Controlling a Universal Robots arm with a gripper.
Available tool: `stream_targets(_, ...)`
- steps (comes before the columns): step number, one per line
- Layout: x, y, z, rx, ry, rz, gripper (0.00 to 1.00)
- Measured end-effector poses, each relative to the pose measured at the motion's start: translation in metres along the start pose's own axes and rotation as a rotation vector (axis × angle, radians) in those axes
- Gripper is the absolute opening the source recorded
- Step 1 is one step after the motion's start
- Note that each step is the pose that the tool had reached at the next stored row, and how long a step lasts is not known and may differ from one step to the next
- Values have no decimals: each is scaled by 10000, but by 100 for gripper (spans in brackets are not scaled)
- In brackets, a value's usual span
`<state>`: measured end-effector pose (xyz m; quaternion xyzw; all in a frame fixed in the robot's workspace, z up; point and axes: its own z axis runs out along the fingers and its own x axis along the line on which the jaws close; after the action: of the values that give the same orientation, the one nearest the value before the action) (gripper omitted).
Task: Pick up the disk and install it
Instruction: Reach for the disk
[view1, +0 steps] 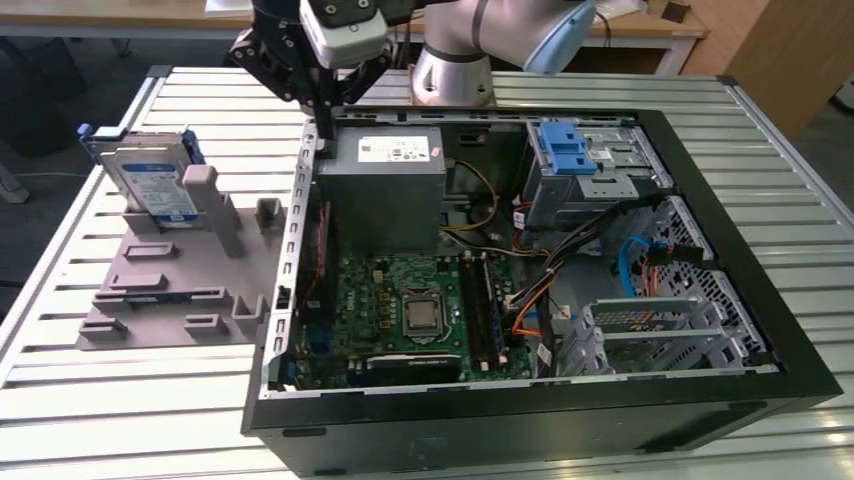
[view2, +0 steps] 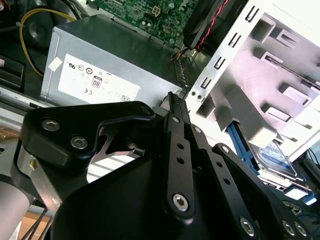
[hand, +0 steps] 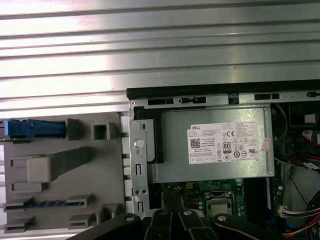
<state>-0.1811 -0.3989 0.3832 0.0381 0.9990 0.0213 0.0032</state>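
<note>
Above the computer case (view1: 534, 432) edge, the gripper (view1: 322, 125) hangs empty.
Fingers clenched together; the disk (view1: 150, 182) stands in its grey rack (view1: 160, 295).

An open computer case (view1: 534, 432) with its power supply (view1: 384, 195) sits beside a grey fixture (view1: 200, 290).

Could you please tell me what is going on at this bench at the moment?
A robot arm is working over an open computer case lying on a slatted metal table. Its gripper hangs above the case wall next to the grey power supply, and I can see nothing in it. The disk stands on edge in a grey holder outside the case, on the exterior view's left, not yet picked up.
</note>
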Motion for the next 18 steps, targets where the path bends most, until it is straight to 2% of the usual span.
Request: stream_targets(18,100,-8,24,5,67,4,11)
